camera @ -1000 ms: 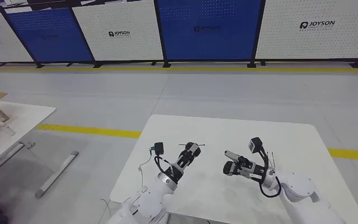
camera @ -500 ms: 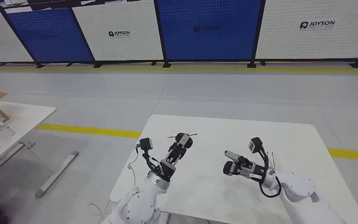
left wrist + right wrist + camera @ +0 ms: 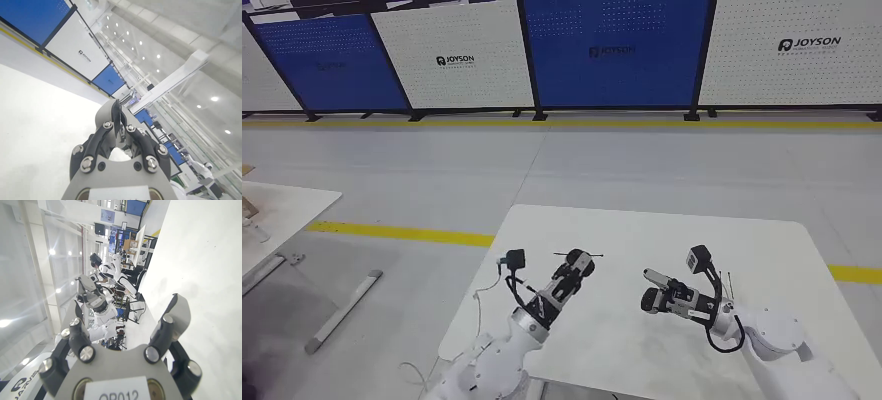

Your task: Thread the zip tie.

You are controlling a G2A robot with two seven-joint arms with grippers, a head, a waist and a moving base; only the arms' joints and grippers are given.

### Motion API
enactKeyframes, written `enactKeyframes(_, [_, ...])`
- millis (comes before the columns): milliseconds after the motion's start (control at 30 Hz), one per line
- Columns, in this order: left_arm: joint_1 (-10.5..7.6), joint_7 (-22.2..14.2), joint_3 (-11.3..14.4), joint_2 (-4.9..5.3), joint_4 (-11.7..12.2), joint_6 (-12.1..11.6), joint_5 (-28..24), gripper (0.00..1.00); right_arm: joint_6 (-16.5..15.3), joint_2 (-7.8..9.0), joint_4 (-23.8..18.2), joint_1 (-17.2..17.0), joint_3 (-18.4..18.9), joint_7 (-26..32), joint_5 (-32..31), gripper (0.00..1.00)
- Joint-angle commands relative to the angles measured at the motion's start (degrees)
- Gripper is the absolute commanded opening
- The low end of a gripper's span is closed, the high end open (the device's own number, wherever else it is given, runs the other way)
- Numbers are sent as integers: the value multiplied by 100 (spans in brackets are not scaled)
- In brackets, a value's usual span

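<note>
- The left pincer is pressed together on the zip tie, a thin black strip lying crosswise at its tips.
- In the left wrist view, the dark pads meet with no gap.
- The right pincer is spread wide, its tips pointing toward the left one and well apart from it.
- Both hang over the white counter, the zip tie toward its left side.

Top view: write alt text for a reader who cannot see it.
The left gripper, over a white table, is shut on a thin black zip tie that sticks out to both sides. The right gripper sits open beside it, apart from the tie, holding nothing.
</note>
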Motion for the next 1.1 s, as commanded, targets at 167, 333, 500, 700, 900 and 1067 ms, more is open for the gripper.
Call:
enactKeyframes(167, [-229, -141, 339, -60, 724, 160, 269, 0, 0, 0, 0, 0, 0, 0, 0, 100])
enactKeyframes(333, [-356, 56, 561, -122, 972, 270, 383, 0, 0, 0, 0, 0, 0, 0, 0, 100])
enactKeyframes(500, [-356, 56, 561, -122, 972, 270, 383, 0, 0, 0, 0, 0, 0, 0, 0, 100])
enactKeyframes(700, [-356, 56, 561, -122, 972, 270, 383, 0, 0, 0, 0, 0, 0, 0, 0, 100])
enactKeyframes(900, [-281, 521, 374, -135, 530, -158, 280, 0, 0, 0, 0, 0, 0, 0, 0, 100])
enactKeyframes(1067, [-43, 1018, 137, -135, -179, -624, 256, 0, 0, 0, 0, 0, 0, 0, 0, 100])
